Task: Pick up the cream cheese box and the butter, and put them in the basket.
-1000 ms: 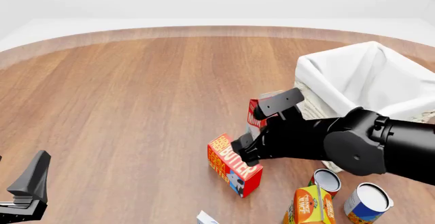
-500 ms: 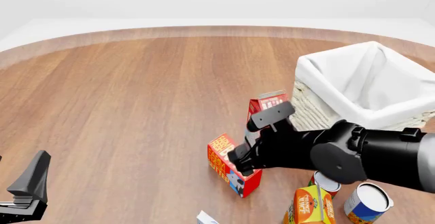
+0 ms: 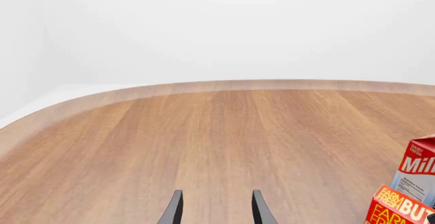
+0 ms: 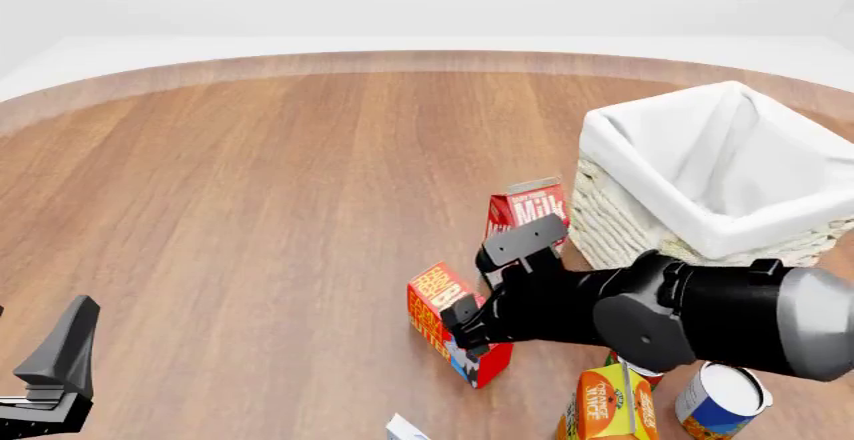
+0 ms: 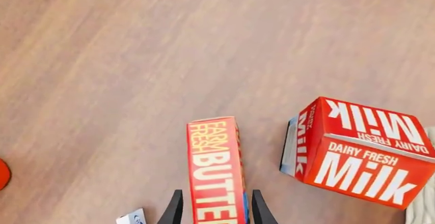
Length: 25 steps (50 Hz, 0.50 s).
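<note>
Cream cheese box (image 4: 404, 428) mostly cropped, perhaps white.

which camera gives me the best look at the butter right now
The right wrist view: the butter sits centred there, its top face and "FARM FRESH BUTTER" lettering unobstructed, between the right gripper jaws. In the front view the right arm covers part of it. The left wrist view catches only a corner at the frame's edge.

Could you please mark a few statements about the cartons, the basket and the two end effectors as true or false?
1. The red and orange butter carton lies between the right end effector fingers. True.
2. The red gabled milk carton sits inside the cream wicker basket. False: it stands on the table beside it.
3. The left end effector holds a carton. False: it is open and empty.
4. The basket's white liner shows nothing inside. True.
</note>
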Available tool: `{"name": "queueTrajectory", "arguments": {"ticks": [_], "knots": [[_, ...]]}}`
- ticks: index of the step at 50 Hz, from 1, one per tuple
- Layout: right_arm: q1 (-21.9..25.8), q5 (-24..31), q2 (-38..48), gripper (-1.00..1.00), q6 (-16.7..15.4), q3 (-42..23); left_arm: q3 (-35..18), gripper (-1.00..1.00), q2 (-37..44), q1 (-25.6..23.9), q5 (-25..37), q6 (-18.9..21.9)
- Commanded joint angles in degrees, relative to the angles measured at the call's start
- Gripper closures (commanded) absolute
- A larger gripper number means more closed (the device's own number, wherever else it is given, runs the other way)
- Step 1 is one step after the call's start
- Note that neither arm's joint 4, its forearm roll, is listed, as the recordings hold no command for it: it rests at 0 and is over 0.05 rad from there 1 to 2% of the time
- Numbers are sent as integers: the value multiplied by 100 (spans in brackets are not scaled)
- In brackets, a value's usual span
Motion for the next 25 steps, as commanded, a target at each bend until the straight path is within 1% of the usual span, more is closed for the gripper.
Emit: {"name": "queueTrajectory", "arguments": {"ticks": [1, 6, 25], "knots": [[40, -155, 129, -100, 59, 38, 0, -100, 0, 0, 0, 0], [112, -321, 278, -100, 98, 119, 0, -100, 0, 0, 0, 0], [139, -410, 497, -100, 123, 142, 0, -100, 0, 0, 0, 0]]}}
